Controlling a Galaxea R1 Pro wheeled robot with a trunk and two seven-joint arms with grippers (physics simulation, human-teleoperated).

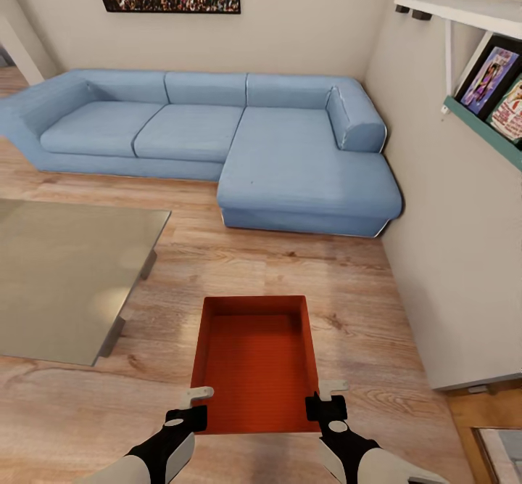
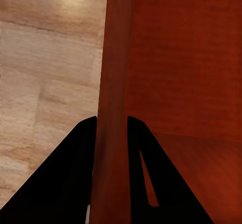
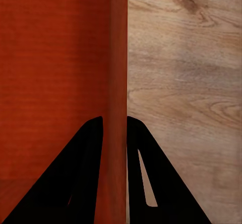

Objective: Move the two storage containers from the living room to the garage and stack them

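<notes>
Left gripper (image 1: 201, 405) pinches left wall of red-orange rectangular open-topped storage container (image 1: 255, 363), held low over light wood plank floor (image 1: 304, 273) near blue sofa (image 1: 217, 136). Right gripper (image 1: 328, 395) clamps right wall. Box looks stiff, light; thin walls could slip, so grip both near corners evenly.

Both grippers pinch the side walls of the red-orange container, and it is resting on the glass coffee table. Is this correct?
Not quite. The container is not on the glass coffee table; the head view shows it beside the table, over the wood plank floor. The left gripper and right gripper do pinch its side walls.
</notes>
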